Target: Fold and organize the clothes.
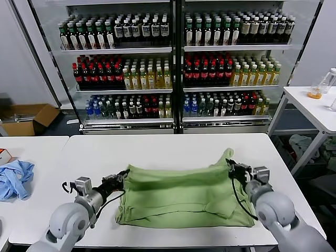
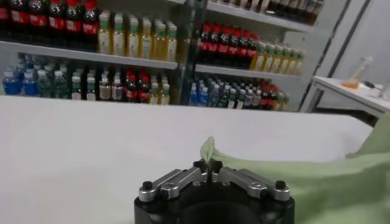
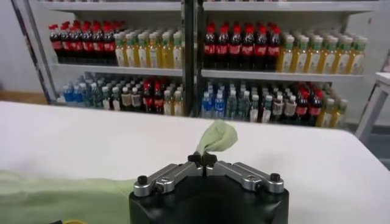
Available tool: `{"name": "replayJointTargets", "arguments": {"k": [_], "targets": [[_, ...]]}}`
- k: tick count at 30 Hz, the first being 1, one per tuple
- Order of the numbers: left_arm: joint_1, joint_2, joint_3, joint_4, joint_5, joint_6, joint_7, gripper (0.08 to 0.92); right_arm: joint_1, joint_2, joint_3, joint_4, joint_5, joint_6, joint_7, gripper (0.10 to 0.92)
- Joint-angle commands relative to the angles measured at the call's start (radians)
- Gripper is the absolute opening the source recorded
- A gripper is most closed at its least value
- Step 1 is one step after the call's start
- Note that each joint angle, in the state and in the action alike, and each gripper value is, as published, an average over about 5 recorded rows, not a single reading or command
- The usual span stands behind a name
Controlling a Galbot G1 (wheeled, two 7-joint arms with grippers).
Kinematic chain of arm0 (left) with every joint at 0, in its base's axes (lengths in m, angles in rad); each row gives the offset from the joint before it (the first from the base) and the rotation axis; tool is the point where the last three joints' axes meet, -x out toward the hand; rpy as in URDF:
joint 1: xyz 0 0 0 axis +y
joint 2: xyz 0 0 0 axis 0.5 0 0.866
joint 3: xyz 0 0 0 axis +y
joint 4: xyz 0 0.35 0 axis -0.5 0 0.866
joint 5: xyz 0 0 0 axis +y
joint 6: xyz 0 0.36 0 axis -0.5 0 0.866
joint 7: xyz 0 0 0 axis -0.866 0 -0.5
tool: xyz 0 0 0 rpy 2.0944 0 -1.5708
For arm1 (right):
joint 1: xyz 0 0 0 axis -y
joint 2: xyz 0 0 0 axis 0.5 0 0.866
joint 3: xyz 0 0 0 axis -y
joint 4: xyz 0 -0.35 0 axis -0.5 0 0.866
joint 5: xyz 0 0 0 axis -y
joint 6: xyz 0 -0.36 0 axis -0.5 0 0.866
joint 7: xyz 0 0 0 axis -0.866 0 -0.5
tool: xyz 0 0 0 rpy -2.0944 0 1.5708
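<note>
The light green shirt lies folded over on the white table, its upper edge stretched between both grippers. My left gripper is shut on the shirt's left upper corner; in the left wrist view a green fold rises from the closed left gripper. My right gripper is shut on the right upper corner, where a green tuft sticks up. In the right wrist view that tuft pokes out from the closed right gripper. Buttons and print are hidden.
A light blue cloth lies on the adjoining table at the left. Shelves of bottles stand behind the table. A second white table stands at the right, and a cardboard box sits on the floor at the far left.
</note>
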State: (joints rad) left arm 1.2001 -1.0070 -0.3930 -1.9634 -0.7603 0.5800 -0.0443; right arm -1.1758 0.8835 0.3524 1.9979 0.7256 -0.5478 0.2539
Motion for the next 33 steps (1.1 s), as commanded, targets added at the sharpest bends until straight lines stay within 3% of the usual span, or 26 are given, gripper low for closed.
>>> {"name": "replayJointTargets", "arguments": {"k": [1, 12, 17, 24, 33], "targets": [[0.109, 0.015, 0.003, -0.039, 0.077, 0.000, 0.015, 0.091, -0.238, -0.014, 0.113, 0.113, -0.024, -0.029, 0.008, 0.105], [0.086, -0.006, 0.019, 0.006, 0.156, -0.001, 0.011, 0.108, -0.222, 0.027, 0.065, 0.096, -0.073, -0.030, 0.018, 0.123], [0.123, -0.056, 0.007, -0.073, 0.229, -0.005, -0.041, 0.238, -0.225, 0.030, 0.068, 0.132, -0.097, -0.013, 0.009, 0.249], [0.274, -0.209, -0.008, -0.191, 0.375, -0.069, -0.140, 0.437, -0.248, 0.026, 0.091, 0.165, -0.115, -0.006, 0.005, 0.448], [0.329, -0.322, 0.031, -0.126, 0.525, -0.156, -0.173, 0.697, -0.275, 0.037, 0.091, 0.167, -0.140, 0.009, 0.001, 0.708]]}}
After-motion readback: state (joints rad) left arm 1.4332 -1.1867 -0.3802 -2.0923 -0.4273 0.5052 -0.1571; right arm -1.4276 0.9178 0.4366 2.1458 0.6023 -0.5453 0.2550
